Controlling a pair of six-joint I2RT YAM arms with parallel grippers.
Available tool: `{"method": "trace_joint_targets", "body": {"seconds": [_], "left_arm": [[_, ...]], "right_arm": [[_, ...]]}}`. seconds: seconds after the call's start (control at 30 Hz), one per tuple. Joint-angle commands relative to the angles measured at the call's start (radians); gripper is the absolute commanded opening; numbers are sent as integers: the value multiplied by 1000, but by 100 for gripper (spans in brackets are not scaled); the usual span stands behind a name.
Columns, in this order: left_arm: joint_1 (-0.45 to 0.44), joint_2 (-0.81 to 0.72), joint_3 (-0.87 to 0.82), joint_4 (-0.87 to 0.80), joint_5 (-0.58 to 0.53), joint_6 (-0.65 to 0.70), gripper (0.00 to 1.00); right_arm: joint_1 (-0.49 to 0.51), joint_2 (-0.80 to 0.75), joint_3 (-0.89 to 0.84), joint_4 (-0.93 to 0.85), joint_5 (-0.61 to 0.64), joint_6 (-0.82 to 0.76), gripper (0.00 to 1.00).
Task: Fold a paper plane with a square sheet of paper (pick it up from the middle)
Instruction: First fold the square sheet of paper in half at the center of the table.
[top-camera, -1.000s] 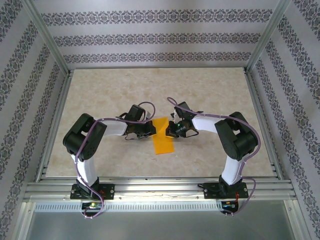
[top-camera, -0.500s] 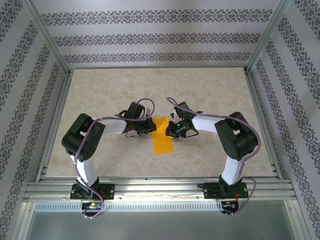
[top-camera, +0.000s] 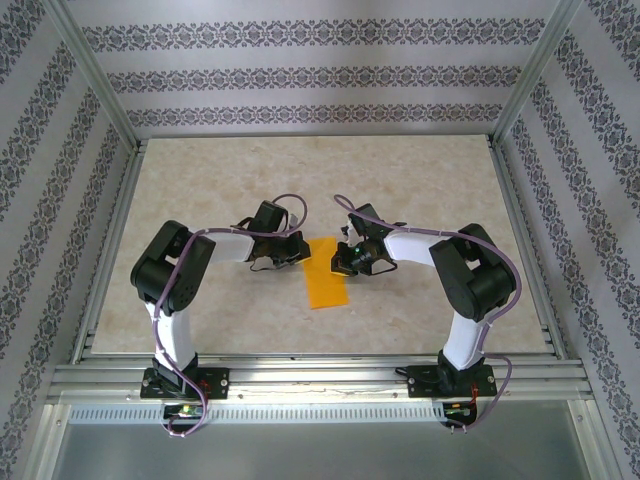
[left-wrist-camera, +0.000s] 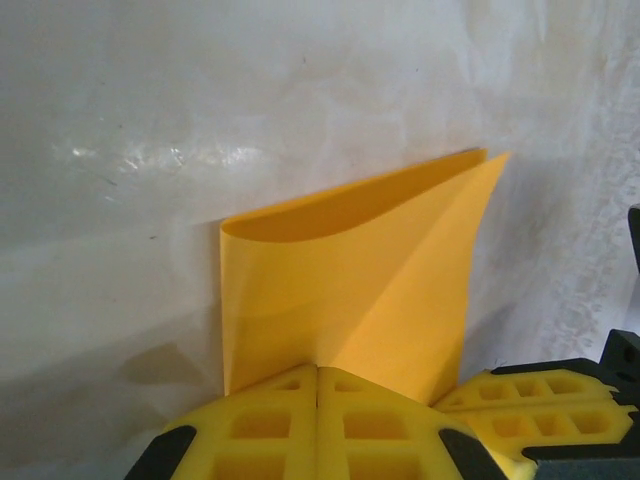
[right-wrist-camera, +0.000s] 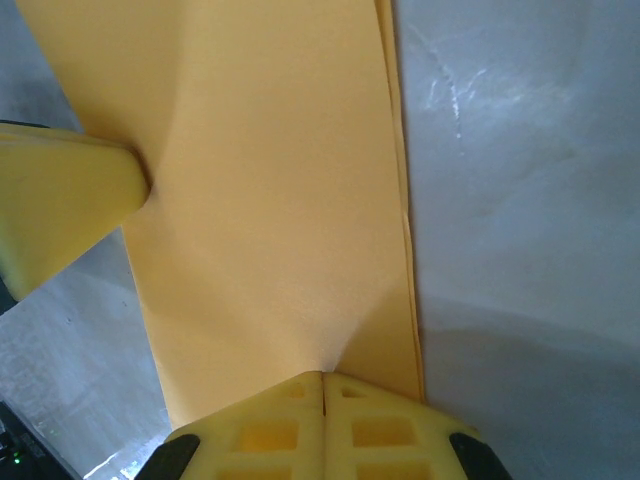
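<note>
The square sheet of paper (top-camera: 326, 274) is bright orange and lies folded in half as a long rectangle in the middle of the table. My left gripper (top-camera: 302, 256) is shut on the sheet's left edge; in the left wrist view its yellow fingers (left-wrist-camera: 270, 420) pinch the paper (left-wrist-camera: 350, 270), and the upper layer bows open at the far end. My right gripper (top-camera: 338, 262) is shut on the right edge, where a crease in the paper (right-wrist-camera: 270, 200) runs out from its closed fingertips (right-wrist-camera: 380, 425). A left finger (right-wrist-camera: 60, 205) presses the paper's other side. The paper plane is not yet made.
The beige marbled tabletop (top-camera: 420, 190) is framed by aluminium rails (top-camera: 300, 378) and patterned walls. Both arms bend inward from their bases at the near edge, and their wrists nearly meet over the paper.
The left arm's elbow and wrist have shifted slightly. The paper and the right arm have hardly moved. Both grippers have stayed shut.
</note>
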Motion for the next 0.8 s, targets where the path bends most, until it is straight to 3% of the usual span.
{"method": "trace_joint_targets", "body": {"seconds": [0.0, 0.43, 0.77], "left_arm": [[34, 19, -19, -22, -71, -31, 3], [78, 32, -18, 92, -28, -150, 6], [80, -10, 34, 22, -29, -103, 7]], "right_arm": [[0, 17, -38, -114, 85, -1, 0], [0, 16, -43, -115, 82, -5, 0], [0, 8, -46, -118, 81, -9, 0]]}}
